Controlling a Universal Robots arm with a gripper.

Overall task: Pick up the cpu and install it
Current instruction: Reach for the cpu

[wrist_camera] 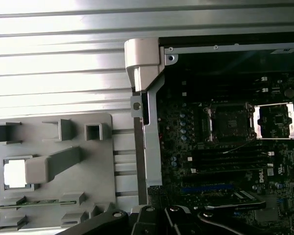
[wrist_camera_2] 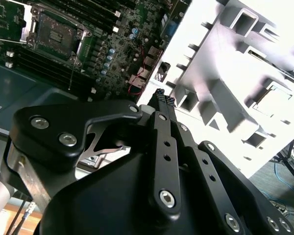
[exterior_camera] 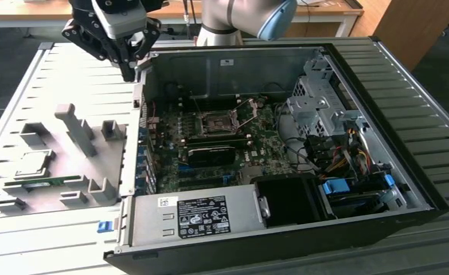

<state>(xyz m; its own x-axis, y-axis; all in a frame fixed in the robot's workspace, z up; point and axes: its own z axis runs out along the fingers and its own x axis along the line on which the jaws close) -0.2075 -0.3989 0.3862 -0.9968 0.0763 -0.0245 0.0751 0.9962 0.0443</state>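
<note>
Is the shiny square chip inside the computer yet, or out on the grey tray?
Out. The cpu lies in a pocket of the grey tray beside the case; the socket stands open and empty.

Silvery-grey cpu (exterior_camera: 34,164); pale grey tray (exterior_camera: 102,163); black tool (exterior_camera: 127,74); green motherboard (exterior_camera: 264,137).

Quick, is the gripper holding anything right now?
Gripper: closed, holding nothing. The cpu lies in the grey tray.

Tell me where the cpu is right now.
In the exterior view the cpu sits in the grey tray on that view's left, beside the memory stick, outside the case and apart from the gripper.
</note>
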